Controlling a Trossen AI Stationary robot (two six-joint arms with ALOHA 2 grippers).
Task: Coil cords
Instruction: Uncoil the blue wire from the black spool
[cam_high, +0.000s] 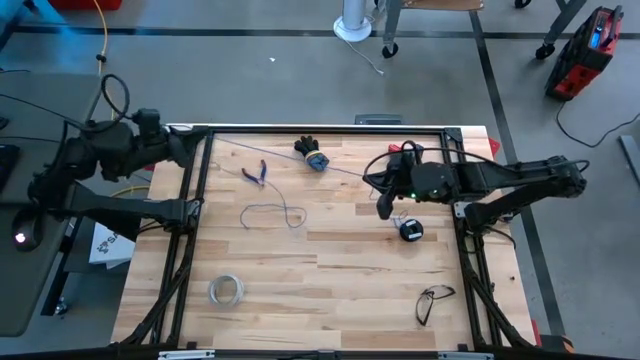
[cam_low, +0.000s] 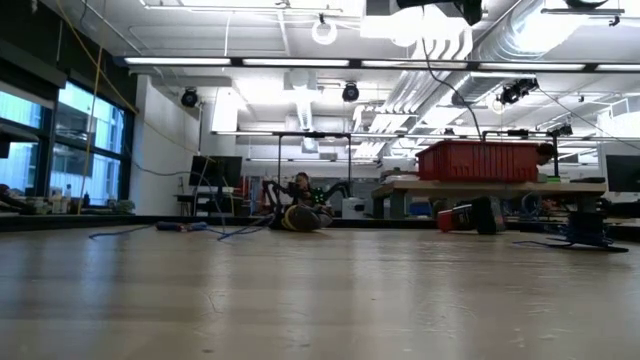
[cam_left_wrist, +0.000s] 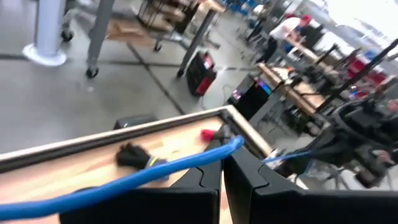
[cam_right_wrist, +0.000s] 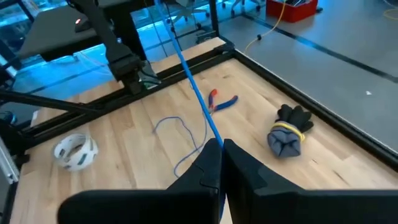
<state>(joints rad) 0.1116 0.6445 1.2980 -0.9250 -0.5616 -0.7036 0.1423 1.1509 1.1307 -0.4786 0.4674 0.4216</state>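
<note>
Two dark arms showing on black frames

Black cables are looping over the left arm (cam_high: 110, 150); a green light is glowing on the right arm (cam_high: 470, 180).

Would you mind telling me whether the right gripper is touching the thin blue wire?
Touching. In the right wrist view the right gripper's fingers are closed on the wire, which runs taut from between them toward the left gripper.

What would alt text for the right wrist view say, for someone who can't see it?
The right end effector is shut on the thin blue wire, which runs taut across the wooden table toward the left arm at the far edge. On the table lie slack wire loops, red-and-blue pliers, a balled glove and a whitish tape ring.
</note>
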